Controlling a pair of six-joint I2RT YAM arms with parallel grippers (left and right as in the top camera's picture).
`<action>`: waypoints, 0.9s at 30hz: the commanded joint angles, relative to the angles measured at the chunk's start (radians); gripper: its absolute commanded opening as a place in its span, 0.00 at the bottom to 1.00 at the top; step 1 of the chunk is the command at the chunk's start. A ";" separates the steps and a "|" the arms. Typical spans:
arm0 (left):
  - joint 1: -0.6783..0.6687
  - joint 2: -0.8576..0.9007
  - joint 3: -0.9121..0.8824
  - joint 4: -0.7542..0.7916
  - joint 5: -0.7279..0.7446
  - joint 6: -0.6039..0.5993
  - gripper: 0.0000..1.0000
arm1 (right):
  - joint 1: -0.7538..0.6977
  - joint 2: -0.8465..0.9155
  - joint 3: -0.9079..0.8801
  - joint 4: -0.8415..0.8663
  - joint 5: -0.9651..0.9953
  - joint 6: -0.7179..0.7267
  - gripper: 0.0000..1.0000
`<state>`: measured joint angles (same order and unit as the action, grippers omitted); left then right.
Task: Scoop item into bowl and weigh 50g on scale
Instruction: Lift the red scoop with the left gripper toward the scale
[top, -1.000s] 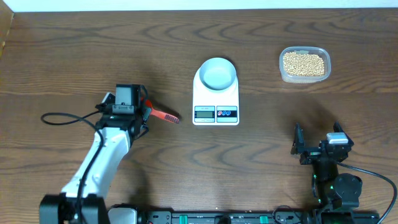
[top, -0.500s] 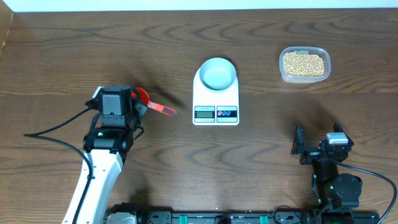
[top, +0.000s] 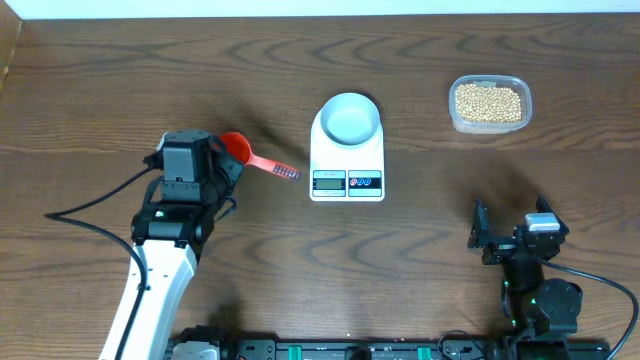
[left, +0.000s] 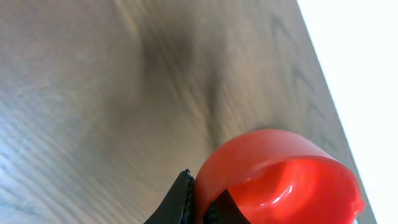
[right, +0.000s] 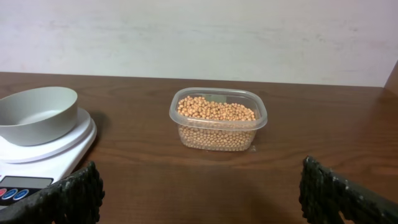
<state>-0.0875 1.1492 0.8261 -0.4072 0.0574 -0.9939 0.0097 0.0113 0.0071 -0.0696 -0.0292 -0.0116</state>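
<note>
My left gripper (top: 226, 162) is shut on the rim of a red scoop (top: 243, 150), left of the scale; the scoop's handle (top: 283, 171) points right toward the scale. In the left wrist view the fingers (left: 184, 200) pinch the wall of the scoop's empty cup (left: 292, 180). The pale bowl (top: 350, 118) sits empty on the white scale (top: 347, 183). The tan beans (top: 488, 102) fill a clear tub at the back right. My right gripper (top: 510, 236) rests open near the front right; its view shows the beans (right: 214, 111), the bowl (right: 34, 114) and the scale (right: 38, 163).
The clear plastic tub (right: 217, 138) stands right of the scale with a gap of bare wood between them. A black cable (top: 90, 207) trails left from the left arm. A white wall runs behind the table's far edge (right: 298, 85).
The left wrist has risen and turned. The red scoop came with it; its cup now shows past the gripper and its handle end sits higher, nearer the scale. The right arm is still.
</note>
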 joint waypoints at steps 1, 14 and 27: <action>-0.025 -0.006 0.063 -0.022 -0.022 0.002 0.07 | 0.004 -0.005 -0.002 -0.003 -0.003 -0.008 0.99; -0.222 0.014 0.106 -0.024 -0.182 -0.216 0.07 | 0.004 -0.005 -0.002 -0.003 -0.003 -0.008 0.99; -0.391 0.280 0.288 -0.086 -0.136 -0.369 0.07 | 0.004 -0.005 -0.002 -0.003 -0.003 -0.008 0.99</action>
<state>-0.4728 1.3815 1.0027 -0.4030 -0.0914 -1.3346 0.0097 0.0113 0.0071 -0.0696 -0.0292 -0.0116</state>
